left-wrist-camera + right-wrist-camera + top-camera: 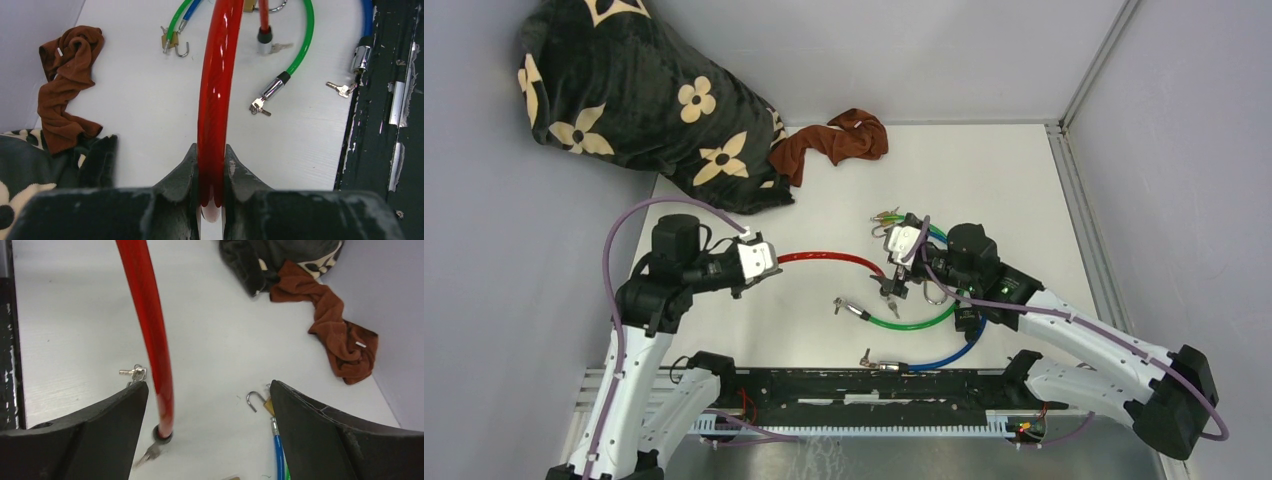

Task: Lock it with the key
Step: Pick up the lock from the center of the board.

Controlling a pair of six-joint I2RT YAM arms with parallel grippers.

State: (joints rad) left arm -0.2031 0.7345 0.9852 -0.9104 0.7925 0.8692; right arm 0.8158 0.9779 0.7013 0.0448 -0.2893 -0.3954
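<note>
Left jaws clench the red cable (pixel 215 75); right jaws gape wide over its end and key (pixel 150 455).

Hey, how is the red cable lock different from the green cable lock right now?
The red cable is clamped in the left gripper; the green cable is held by nothing. The red cable arches up off the table, its far end between the fingers of the open right gripper; the green cable lies flat in a curve. Both carry keys at a metal end.
</note>
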